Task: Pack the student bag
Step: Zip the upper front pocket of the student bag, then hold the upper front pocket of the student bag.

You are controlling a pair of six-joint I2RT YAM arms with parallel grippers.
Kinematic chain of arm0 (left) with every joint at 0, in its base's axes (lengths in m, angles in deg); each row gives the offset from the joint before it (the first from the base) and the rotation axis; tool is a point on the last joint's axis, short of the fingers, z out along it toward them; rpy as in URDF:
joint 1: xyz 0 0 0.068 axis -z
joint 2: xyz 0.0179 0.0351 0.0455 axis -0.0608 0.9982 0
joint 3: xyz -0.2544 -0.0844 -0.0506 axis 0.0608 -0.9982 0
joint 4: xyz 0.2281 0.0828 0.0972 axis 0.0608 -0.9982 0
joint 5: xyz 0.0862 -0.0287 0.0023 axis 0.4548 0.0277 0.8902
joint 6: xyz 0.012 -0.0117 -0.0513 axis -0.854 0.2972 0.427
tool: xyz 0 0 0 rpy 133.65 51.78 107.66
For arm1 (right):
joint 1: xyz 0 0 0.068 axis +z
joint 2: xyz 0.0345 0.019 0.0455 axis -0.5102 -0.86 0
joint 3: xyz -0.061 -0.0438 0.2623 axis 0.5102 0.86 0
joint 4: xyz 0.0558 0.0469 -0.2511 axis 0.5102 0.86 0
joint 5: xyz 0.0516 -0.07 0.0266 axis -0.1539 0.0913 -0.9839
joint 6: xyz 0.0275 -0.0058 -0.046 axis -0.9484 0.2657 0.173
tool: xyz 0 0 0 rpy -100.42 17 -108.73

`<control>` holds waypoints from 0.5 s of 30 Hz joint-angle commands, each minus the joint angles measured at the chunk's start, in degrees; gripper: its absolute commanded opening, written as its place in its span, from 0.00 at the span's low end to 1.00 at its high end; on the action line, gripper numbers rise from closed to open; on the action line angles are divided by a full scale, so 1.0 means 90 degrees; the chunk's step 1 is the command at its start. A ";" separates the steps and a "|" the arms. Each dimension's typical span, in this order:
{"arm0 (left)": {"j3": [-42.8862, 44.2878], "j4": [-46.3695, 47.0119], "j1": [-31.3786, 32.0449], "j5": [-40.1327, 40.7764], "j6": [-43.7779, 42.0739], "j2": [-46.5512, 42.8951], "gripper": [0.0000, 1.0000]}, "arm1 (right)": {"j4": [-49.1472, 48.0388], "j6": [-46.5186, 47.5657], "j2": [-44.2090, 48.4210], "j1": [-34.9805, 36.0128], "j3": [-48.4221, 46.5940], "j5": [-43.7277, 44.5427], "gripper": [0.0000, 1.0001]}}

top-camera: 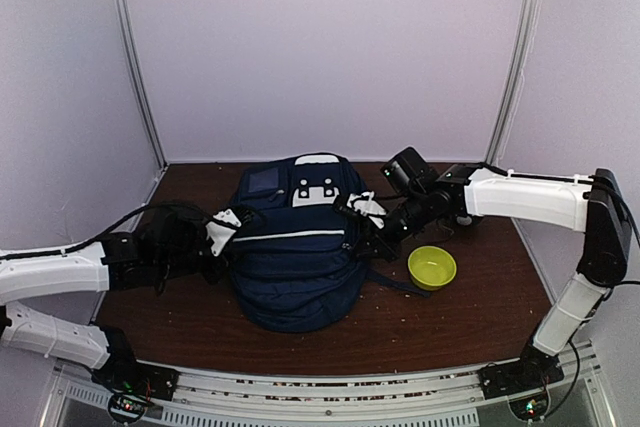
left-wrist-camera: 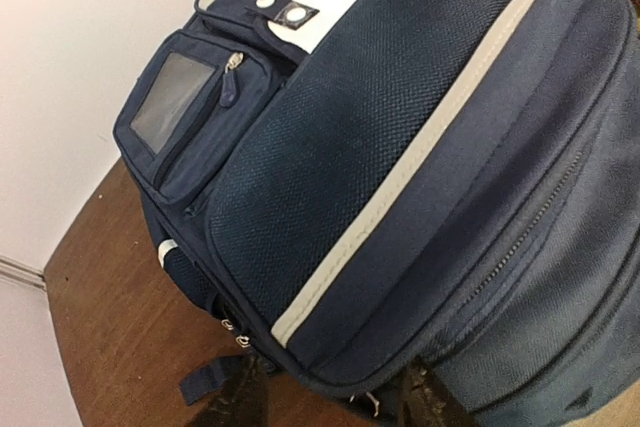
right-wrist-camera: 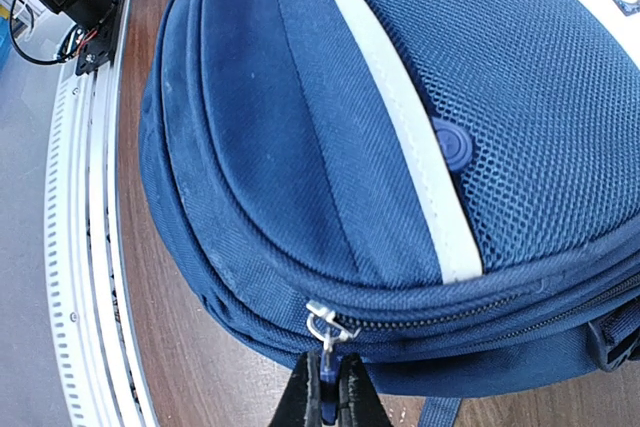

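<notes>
Fingers of the left hand stand well apart at the bottom of the left wrist view, with the lower left side of the student bag between them. Spread wide, probably not clamping, though contact is hard to read at that edge. From above, this hand sits low against the bag's left flank, near a loose strap.

Bag lies in the middle of the dark wood worktop, front face up and top end toward the far wall. Navy fabric. A thin white stripe runs across the front. A small window pocket is at the upper left, with a white-grey patch beside it at the top. Main zip looks closed along the side seen by the right wrist camera.

Right hand is at the bag's right side, its jaws pinched together on the zipper pull, with the blue tab caught between the tips. The slider sits at the lower end of the zip track, close to the worktop.

Green bowl stands on the worktop right of the bag, near it but apart, under the right forearm.
</notes>
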 commanded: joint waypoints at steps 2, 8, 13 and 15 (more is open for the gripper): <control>0.0388 -0.0140 0.0225 -0.0549 -0.0383 -0.0587 0.52 | 0.0149 -0.0164 -0.0080 -0.0009 -0.0198 -0.0248 0.00; 0.1409 0.0249 0.0623 -0.1343 -0.0938 0.1123 0.53 | 0.0149 -0.0191 -0.0149 -0.0015 -0.0166 -0.0339 0.00; 0.2059 0.1154 0.0841 -0.1643 -0.1186 0.2412 0.53 | 0.0186 -0.0186 -0.0155 -0.0053 -0.0108 -0.0400 0.00; 0.2126 0.1174 0.0841 -0.1705 -0.1223 0.2613 0.52 | 0.0196 -0.0201 -0.0159 -0.0065 -0.0095 -0.0417 0.00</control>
